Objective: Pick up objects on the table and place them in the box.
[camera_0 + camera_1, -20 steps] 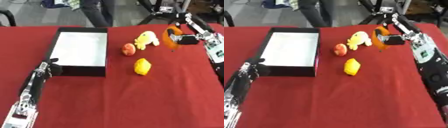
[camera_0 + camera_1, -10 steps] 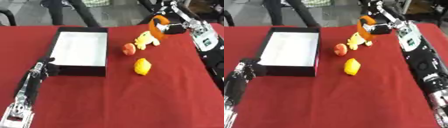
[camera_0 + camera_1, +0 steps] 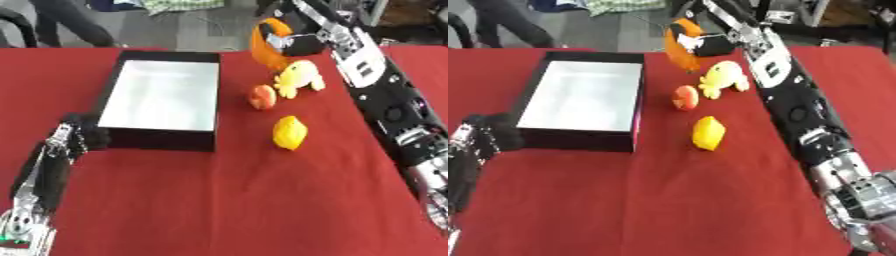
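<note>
Left eye view: red tablecloth [image 3: 219, 200], grey floor behind. Right hand [image 3: 293, 42] grips an orange object [image 3: 267, 47] above the table's far edge, beside the black box [image 3: 166, 97]. Left hand [image 3: 79, 137] curled, empty, hovering by the box's near corner.

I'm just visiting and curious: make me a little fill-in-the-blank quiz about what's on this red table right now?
1. The right hand holds an ____ object in the air.
2. The inside of the box is ____ in colour.
3. The lemon-like fruit is ____ in colour.
4. The left hand hovers beside the box's ____ corner.

Missing words: orange; white; yellow; near-left
</note>
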Robot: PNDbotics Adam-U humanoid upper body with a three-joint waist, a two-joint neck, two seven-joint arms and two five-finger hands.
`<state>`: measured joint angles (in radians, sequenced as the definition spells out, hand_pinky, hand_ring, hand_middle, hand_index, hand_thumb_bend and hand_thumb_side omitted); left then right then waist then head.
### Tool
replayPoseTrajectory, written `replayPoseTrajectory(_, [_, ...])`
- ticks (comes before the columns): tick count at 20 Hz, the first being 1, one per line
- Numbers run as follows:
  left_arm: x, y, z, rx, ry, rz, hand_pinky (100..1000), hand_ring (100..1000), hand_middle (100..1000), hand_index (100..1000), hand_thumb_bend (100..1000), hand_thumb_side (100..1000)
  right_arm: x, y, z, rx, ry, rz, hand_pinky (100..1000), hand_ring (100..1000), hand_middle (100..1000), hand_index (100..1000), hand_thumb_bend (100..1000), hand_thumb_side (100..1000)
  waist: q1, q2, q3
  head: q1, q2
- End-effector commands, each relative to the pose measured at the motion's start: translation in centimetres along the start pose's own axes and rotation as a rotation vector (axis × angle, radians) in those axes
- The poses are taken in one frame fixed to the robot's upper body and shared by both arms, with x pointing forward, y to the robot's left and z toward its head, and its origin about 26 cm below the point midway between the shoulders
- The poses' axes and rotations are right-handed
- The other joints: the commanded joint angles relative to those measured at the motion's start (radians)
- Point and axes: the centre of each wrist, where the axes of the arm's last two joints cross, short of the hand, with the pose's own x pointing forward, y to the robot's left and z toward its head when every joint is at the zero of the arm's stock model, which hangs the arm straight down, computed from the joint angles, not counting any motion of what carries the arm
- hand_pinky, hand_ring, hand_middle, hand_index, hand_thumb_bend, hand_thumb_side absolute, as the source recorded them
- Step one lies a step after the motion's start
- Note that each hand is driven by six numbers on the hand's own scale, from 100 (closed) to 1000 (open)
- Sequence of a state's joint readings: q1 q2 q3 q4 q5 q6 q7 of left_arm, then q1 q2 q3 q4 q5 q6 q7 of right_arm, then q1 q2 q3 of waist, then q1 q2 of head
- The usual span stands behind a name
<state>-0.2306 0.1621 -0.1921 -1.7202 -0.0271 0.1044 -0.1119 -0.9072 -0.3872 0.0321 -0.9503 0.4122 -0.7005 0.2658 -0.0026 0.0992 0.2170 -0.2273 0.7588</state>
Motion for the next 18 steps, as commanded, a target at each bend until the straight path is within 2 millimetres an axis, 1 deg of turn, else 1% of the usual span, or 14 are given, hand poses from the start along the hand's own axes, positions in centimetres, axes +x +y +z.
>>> replayPoseTrajectory(1, [1.2, -0.3, -0.9, -0.032, -0.046, 0.000, 703, 642, 585, 815, 100, 1000, 0.9, -1.4, -1.4, -0.034, -0.035, 0.021, 966, 850, 631, 221, 100, 410, -0.008, 0.007, 0.024, -0.057, -0.029])
replayPoseTrajectory(7, [2.7, -1.2, -2.4, -0.093, -0.103, 0.005, 703, 642, 585, 815, 100, 1000, 1.2, -0.2, -2.2, -0.023, -0.040, 0.007, 975, 857, 632, 220, 100, 412, -0.015, 0.029, 0.107, -0.172, -0.079])
replayPoseTrajectory(10, [3.5, -1.7, -3.0, -0.125, -0.129, 0.007, 703, 642, 585, 815, 100, 1000, 1.3, 0.7, -2.6, -0.005, -0.032, -0.001, 980, 862, 634, 222, 100, 403, -0.019, 0.044, 0.137, -0.220, -0.099])
replayPoseTrajectory(12, [3.9, -2.0, -3.3, -0.144, -0.143, 0.009, 702, 642, 585, 815, 100, 1000, 1.3, 1.3, -2.8, 0.012, -0.028, -0.002, 981, 865, 638, 229, 100, 380, -0.023, 0.055, 0.153, -0.250, -0.110])
replayPoseTrajectory(14, [4.2, -2.2, -3.5, -0.160, -0.155, 0.010, 702, 642, 585, 815, 100, 1000, 1.2, 1.7, -2.7, 0.035, -0.021, 0.010, 980, 868, 646, 265, 100, 346, -0.027, 0.063, 0.163, -0.272, -0.117])
replayPoseTrajectory(16, [4.3, -2.3, -3.6, -0.168, -0.160, 0.010, 702, 642, 585, 815, 100, 1000, 1.0, 2.0, -2.5, 0.048, -0.006, 0.025, 979, 872, 655, 288, 100, 329, -0.030, 0.068, 0.167, -0.283, -0.122])
replayPoseTrajectory(17, [4.4, -2.3, -3.6, -0.170, -0.162, 0.010, 702, 642, 585, 815, 100, 1000, 0.8, 2.0, -2.4, 0.049, 0.006, 0.036, 978, 874, 660, 324, 100, 320, -0.032, 0.071, 0.168, -0.287, -0.124])
replayPoseTrajectory(18, [4.4, -2.4, -3.6, -0.171, -0.163, 0.010, 702, 642, 585, 815, 100, 1000, 0.7, 2.2, -2.2, 0.046, 0.017, 0.045, 979, 877, 670, 381, 100, 311, -0.032, 0.072, 0.168, -0.289, -0.126])
